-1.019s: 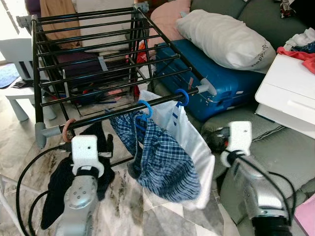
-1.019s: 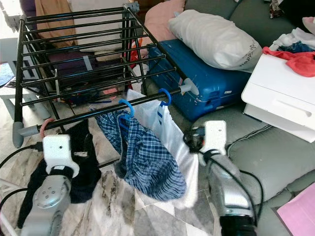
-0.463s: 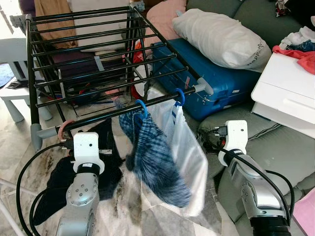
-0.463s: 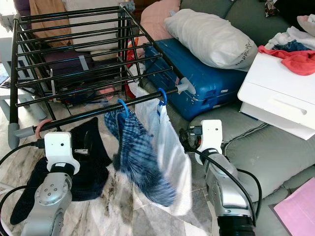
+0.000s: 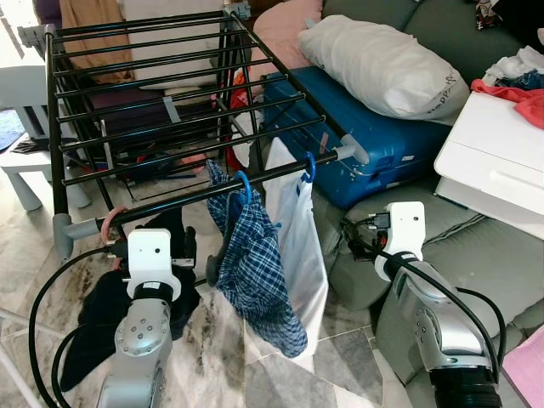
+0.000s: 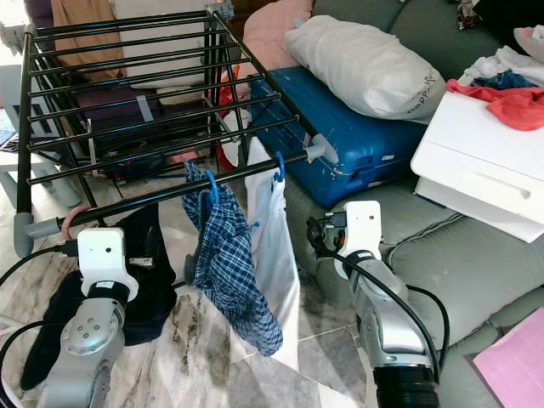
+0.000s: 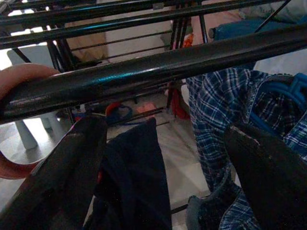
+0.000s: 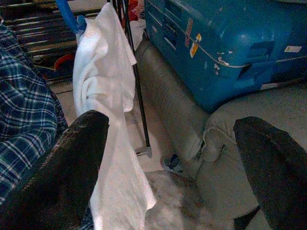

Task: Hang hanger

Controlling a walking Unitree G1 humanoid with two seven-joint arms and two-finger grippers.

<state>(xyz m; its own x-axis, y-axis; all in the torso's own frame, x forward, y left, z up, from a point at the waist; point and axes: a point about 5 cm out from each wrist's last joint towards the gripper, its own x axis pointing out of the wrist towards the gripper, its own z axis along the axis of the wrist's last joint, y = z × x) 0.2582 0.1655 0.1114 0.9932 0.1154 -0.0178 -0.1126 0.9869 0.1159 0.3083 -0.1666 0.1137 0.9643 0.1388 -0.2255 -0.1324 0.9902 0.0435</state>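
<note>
blue suitcase [image 5: 374,144] lying flat on grey sofa [image 5: 484,246] | white pillow [image 5: 382,64] on top of suitcase | white box [image 5: 497,161] on sofa, red cloth [image 5: 510,89] on it | pink cushion [image 5: 289,30] behind | marble floor [image 5: 212,357]

Both arms reach forward, left gripper [image 7: 163,177] and right gripper [image 8: 172,167] fingers spread.

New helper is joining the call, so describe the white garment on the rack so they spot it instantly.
Find the black drying rack beside the blue suitcase. Three garments hang on its front rail; the white garment is nearest the suitcase, on a blue hanger. Its neighbours are a blue checked shirt and a dark garment.
</note>
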